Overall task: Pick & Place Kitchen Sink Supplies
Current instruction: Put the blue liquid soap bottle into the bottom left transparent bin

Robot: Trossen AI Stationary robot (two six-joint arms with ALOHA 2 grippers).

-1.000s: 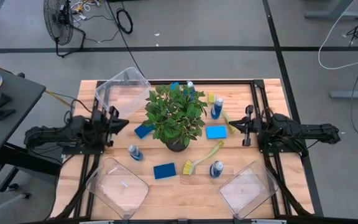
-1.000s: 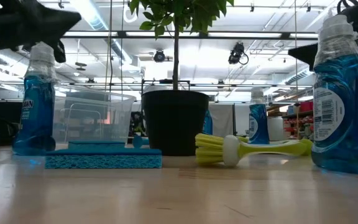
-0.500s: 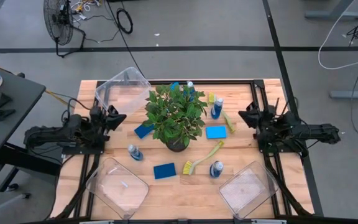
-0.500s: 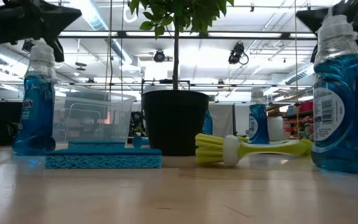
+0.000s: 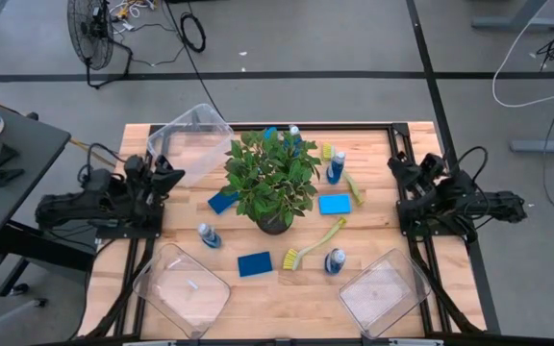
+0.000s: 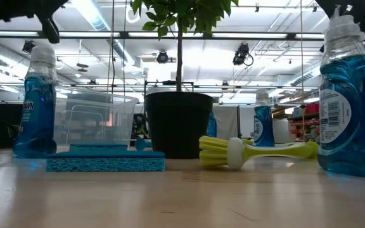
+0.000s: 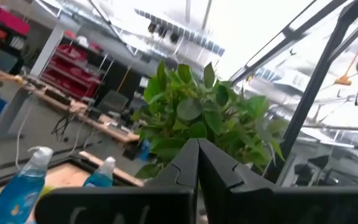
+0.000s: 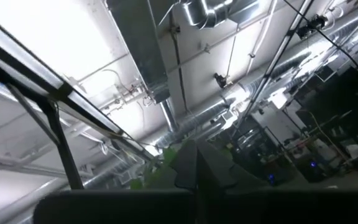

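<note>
Left tool (image 5: 168, 173) clenched, empty, raised at counter (image 5: 354, 288) left edge; right tool (image 5: 399, 169) clenched, empty, tilted up at right edge.

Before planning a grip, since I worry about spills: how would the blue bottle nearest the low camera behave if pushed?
The blue bottle stands upright, tall and narrowing to its pale cap, so a high push would probably tip it. It looks nearly full, so likely heavy for its size. Its smooth plastic may be slippery.

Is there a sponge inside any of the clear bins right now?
No. From above, all three sponges lie on the bare table, outside the bins.
</note>
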